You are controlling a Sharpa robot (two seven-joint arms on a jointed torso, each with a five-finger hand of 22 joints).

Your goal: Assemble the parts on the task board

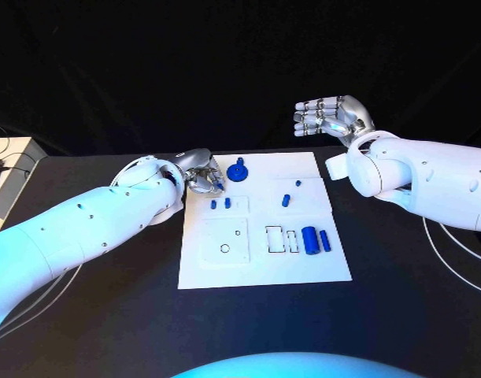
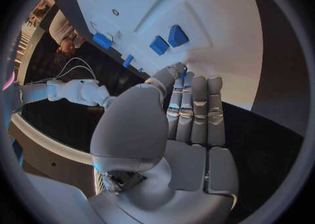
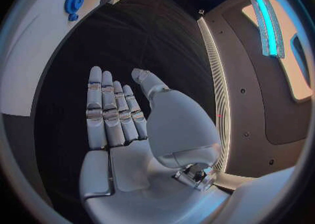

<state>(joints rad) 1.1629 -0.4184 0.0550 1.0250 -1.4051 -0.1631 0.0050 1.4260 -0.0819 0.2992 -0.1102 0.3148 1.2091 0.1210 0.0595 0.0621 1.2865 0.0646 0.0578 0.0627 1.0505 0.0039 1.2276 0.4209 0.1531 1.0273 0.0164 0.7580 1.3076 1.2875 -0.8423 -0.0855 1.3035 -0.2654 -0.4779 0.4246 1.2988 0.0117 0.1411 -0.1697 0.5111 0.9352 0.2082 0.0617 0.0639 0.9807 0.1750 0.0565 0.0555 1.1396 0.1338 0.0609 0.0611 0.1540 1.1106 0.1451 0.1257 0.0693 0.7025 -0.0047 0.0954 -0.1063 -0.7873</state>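
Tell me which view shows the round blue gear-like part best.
The head view: the round blue part lies whole on the task board beside the left hand. The right wrist view shows it small near the rim.

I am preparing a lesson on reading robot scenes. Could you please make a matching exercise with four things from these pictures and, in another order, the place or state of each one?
Things:
1. left hand
2. right hand
3. round blue part
4. two long blue parts

Places or states:
A. raised beyond the far right corner of the task board, holding nothing, fingers straight
B. lying side by side near the board's right edge
C. at the board's far left corner, fingers over the board
D. on the board near its far edge, just beside the left hand

Pairs: 1-C, 2-A, 3-D, 4-B
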